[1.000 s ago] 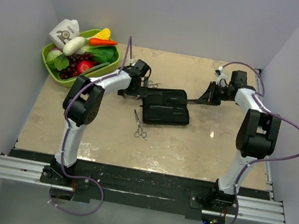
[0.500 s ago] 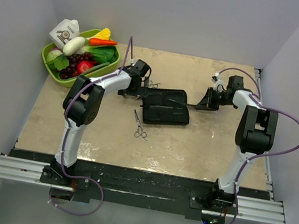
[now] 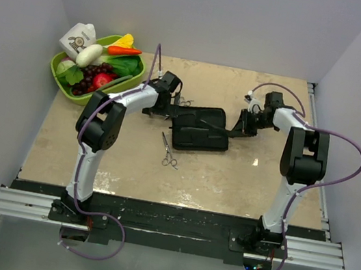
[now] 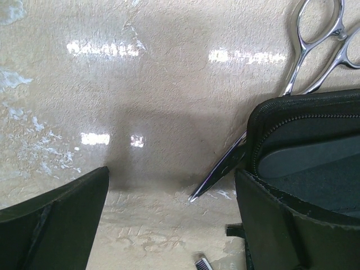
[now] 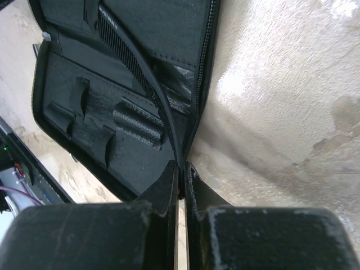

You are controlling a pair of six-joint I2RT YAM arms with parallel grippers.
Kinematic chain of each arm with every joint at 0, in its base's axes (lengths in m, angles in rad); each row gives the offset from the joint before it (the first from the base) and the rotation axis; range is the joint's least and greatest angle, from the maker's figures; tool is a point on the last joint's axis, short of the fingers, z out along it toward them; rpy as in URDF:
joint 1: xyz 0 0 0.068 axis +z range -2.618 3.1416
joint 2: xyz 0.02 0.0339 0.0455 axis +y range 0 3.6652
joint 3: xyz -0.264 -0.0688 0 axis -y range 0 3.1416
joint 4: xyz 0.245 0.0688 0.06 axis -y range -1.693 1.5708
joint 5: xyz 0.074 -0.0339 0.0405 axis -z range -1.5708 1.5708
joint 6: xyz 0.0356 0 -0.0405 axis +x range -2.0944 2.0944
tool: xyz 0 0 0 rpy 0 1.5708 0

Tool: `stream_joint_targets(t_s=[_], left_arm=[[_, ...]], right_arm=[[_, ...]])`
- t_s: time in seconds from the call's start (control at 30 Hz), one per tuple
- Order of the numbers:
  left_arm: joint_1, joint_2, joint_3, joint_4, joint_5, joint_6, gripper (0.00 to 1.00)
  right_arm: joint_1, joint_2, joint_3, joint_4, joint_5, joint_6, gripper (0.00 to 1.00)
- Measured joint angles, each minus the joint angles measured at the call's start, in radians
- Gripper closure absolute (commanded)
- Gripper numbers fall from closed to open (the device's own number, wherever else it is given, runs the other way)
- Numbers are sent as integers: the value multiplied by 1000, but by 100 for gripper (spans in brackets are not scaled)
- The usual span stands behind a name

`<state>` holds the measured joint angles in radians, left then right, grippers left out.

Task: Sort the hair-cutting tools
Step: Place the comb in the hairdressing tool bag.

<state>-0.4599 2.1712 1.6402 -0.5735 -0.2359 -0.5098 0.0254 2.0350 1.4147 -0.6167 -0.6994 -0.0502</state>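
Observation:
The flat black case (image 3: 198,130) lies open mid-table. My right gripper (image 3: 241,126) is at its right edge, shut on the thin black comb (image 5: 130,59), which reaches out from the jaws (image 5: 181,166) over the case's inner pockets (image 5: 95,118). One pair of silver scissors (image 3: 169,151) lies on the table in front of the case. The other pair (image 4: 306,53) lies at the case's back left corner, its middle under the case edge (image 4: 292,129) and its blade tip sticking out. My left gripper (image 4: 171,180) is open and empty, low over the table, with its right finger against the case.
A green basket (image 3: 60,77) of toy fruit and vegetables stands at the back left, with a white carton (image 3: 77,38) in it. Grey walls close in the table on three sides. A small toothed metal end (image 4: 201,261) shows at the bottom of the left wrist view.
My right gripper has moved left from the back right toward the case's right edge. The left arm, the case and both scissors have not moved.

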Motion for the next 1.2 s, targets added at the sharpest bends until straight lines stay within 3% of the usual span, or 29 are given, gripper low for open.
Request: stream_joint_targets(t_s=[0.27,0.6,0.93,1.2], left_arm=[[6,0,0,16,26,56,3],[6,0,-2,27,36,85,3],[6,0,-7,37,37,87,3],[3,-4,-17,50,34,89,3]], right_arm=[[21,5,61,-45,45,-12,100],[39,140,323,-147,98,-81,100],[56,224,356,-173,25,-121,100],[138,256,415,-154,32,-128,100]])
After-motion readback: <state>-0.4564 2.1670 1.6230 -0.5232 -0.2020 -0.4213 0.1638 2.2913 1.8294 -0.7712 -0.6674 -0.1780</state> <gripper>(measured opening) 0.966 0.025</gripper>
